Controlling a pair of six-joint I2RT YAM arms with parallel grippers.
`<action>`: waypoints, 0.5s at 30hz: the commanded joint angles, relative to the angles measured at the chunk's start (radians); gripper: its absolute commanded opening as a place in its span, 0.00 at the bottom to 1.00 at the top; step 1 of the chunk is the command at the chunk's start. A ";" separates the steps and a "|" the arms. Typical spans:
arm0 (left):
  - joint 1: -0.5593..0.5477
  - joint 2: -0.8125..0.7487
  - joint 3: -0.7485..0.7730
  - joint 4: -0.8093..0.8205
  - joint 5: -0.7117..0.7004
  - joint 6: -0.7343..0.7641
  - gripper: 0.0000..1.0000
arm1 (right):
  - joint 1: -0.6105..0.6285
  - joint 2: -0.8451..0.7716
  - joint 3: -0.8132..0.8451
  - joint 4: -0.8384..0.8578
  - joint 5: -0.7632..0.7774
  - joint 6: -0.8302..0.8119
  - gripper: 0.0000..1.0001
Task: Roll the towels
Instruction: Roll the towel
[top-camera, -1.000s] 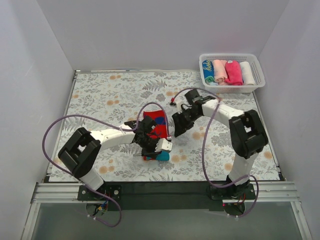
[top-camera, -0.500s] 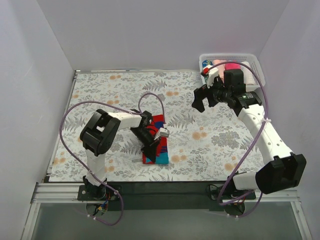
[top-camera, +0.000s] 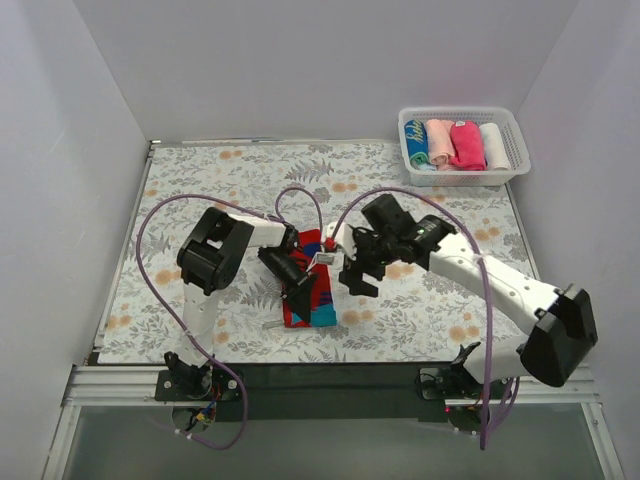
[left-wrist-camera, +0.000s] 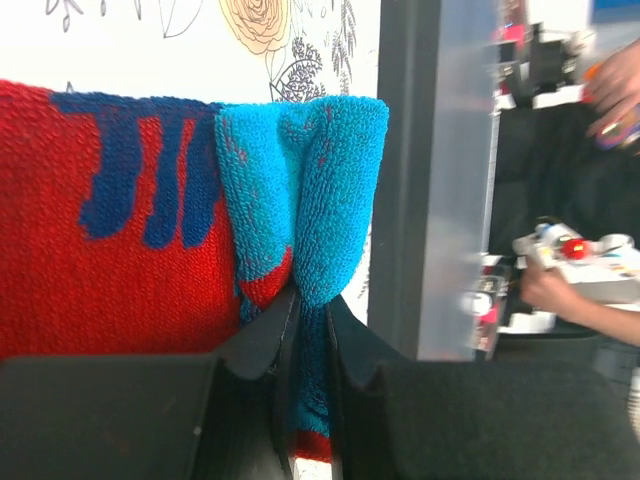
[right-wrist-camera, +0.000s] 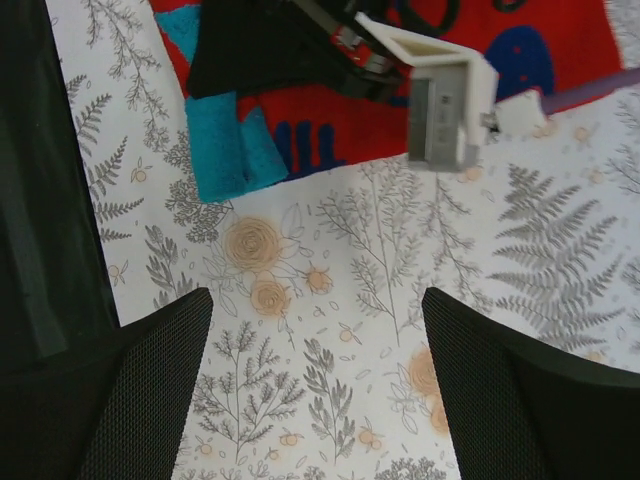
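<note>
The red towel with blue marks and a teal side (top-camera: 312, 300) lies on the floral cloth near the front middle. My left gripper (top-camera: 302, 292) is shut on its folded teal end (left-wrist-camera: 305, 200), pinching the cloth between both fingers (left-wrist-camera: 262, 345). My right gripper (top-camera: 357, 277) is open and empty, hovering just right of the towel; its wrist view shows the towel (right-wrist-camera: 330, 120) and the left gripper's body (right-wrist-camera: 270, 50) ahead, with bare cloth between its fingers (right-wrist-camera: 150, 370). A hot-pink towel roll (top-camera: 466, 144) sits in the basket.
A white slotted basket (top-camera: 512, 128) at the back right holds several rolled towels. The grey-and-orange floral table cloth (top-camera: 220, 190) covers the table. Purple cables loop over both arms. White walls stand on three sides.
My right arm swung from the basket back to just right of the red towel. My left gripper stayed on the towel's near end, now holding the teal fold.
</note>
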 joint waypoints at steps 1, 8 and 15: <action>-0.003 0.096 -0.012 0.129 -0.207 0.058 0.00 | 0.082 0.107 0.040 0.006 0.031 -0.061 0.76; 0.003 0.132 0.053 0.112 -0.214 0.066 0.00 | 0.246 0.236 -0.007 0.183 -0.043 0.062 0.64; 0.009 0.133 0.051 0.115 -0.218 0.075 0.00 | 0.308 0.265 -0.121 0.371 -0.013 0.105 0.59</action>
